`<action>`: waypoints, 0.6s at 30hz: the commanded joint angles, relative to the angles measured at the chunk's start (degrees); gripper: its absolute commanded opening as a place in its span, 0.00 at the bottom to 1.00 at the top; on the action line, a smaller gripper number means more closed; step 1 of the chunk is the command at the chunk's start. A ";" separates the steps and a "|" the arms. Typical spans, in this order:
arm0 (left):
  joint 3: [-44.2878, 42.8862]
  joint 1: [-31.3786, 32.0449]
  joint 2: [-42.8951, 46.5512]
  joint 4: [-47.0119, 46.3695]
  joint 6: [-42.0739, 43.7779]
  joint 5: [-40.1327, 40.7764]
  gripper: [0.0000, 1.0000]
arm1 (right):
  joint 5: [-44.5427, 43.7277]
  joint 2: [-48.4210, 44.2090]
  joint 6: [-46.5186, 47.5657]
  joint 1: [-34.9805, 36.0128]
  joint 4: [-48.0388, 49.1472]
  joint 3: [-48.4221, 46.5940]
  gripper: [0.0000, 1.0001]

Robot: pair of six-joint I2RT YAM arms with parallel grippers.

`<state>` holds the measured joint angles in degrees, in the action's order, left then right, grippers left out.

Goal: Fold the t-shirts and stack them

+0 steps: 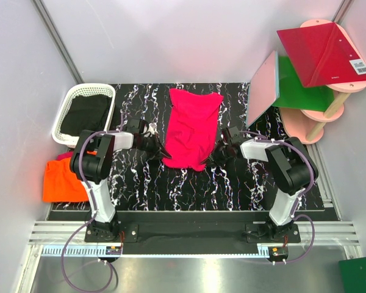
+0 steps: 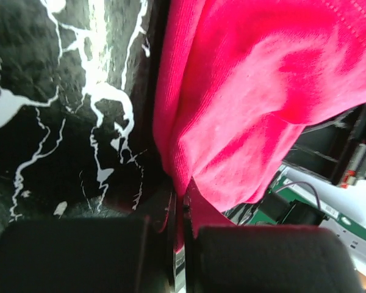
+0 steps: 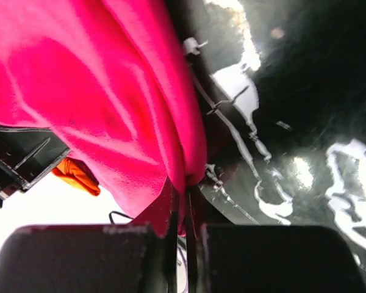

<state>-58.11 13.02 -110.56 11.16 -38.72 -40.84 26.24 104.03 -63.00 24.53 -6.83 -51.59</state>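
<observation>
Starting with the hot pink soft cloth t-shirt (image 1: 192,122): spread near the middle of the black, white-veined marble-pattern tabletop (image 1: 171,189). Long axis running from the arm bases toward the far wall. Far end flat and wide on the surface, near end drawn narrower and pinched at table level. Rumpled rather than smooth, with shallow creases down the body. No neck label to be made out here. Near hem lying in a soft curve between two pinch points, one at each near corner.

Near-left corner clamped in the left black two-finger gripper (image 1: 161,151), seen in the left wrist view closed tight on a pleat of pink cloth. Near-right corner clamped likewise in the right black two-finger gripper (image 1: 218,152), with cloth bunched into the closed gap in the right wrist view. Equally near, one on each side, with the whole body of the shirt lying beyond both, away from the bases.

Judged as mid-fold. Probably calls for carrying both corners forward together along that long axis, level and in step, to lay the near hem over the far end. Likely a skewed fold if one side leads.

Farther out, at the tabletop's left edge and well apart, the bright orange soft cloth t-shirt (image 1: 64,180), flat and squared, seemingly folded. Beyond that, a white slatted plastic basket (image 1: 91,88) holding dark cloth.
</observation>
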 commanded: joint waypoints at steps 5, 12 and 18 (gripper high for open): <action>3.17 1.22 4.12 16.61 7.69 1.73 0.00 | -1.54 -7.87 8.76 -0.01 -18.81 -4.22 0.00; 6.79 2.19 12.02 22.06 8.66 -0.29 0.00 | 0.74 -11.92 11.85 -0.01 -21.91 -2.63 0.00; -5.60 2.10 14.51 28.30 7.61 0.85 0.00 | -1.10 -11.22 16.15 -0.01 -22.53 -12.29 0.00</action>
<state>-54.37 15.49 -99.04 35.07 -31.75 -40.49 26.55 94.02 -51.27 24.64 -28.69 -55.48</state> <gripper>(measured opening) 0.025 0.022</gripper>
